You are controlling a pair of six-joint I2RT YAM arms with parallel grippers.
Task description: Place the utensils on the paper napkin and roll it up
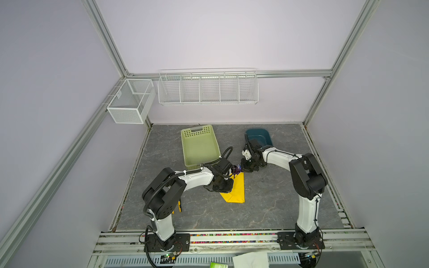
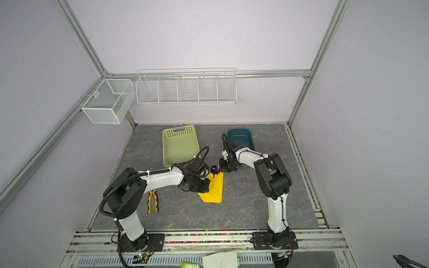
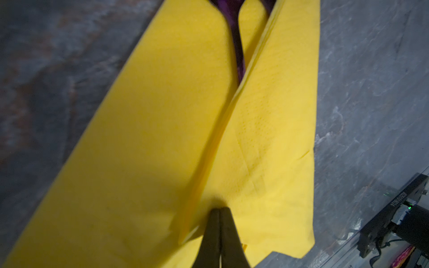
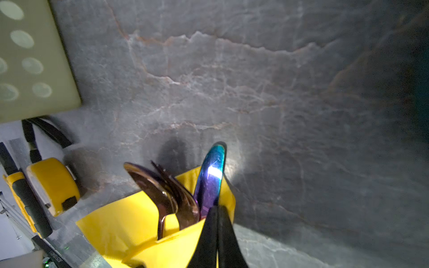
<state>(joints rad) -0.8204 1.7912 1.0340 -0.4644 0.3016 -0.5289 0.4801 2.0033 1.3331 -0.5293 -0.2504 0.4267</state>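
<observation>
The yellow paper napkin [image 1: 236, 190] [image 2: 214, 191] lies mid-table, folded lengthwise over the utensils [image 1: 237, 170] [image 2: 215, 169]. Their purplish heads stick out of its far end. In the right wrist view a spoon [image 4: 151, 185], a fork [image 4: 180, 188] and an iridescent blue-purple head [image 4: 212, 176] poke out of the napkin [image 4: 116, 220]. My right gripper [image 4: 218, 207] [image 1: 244, 168] is shut on the napkin's edge beside them. My left gripper [image 3: 219, 210] [image 2: 203, 186] is shut on a fold of the napkin [image 3: 267, 139] near its near end. A dark handle [image 3: 239, 53] shows in the fold's gap.
A light green basket [image 1: 199, 143] [image 2: 180, 143] stands behind the napkin. A teal bin [image 1: 260, 135] sits at the back right. Yellow-and-black pliers [image 2: 152, 200] lie by the left arm. A yellow tape measure [image 4: 53, 183] rests near the basket. White wire racks [image 1: 207, 87] hang on the walls.
</observation>
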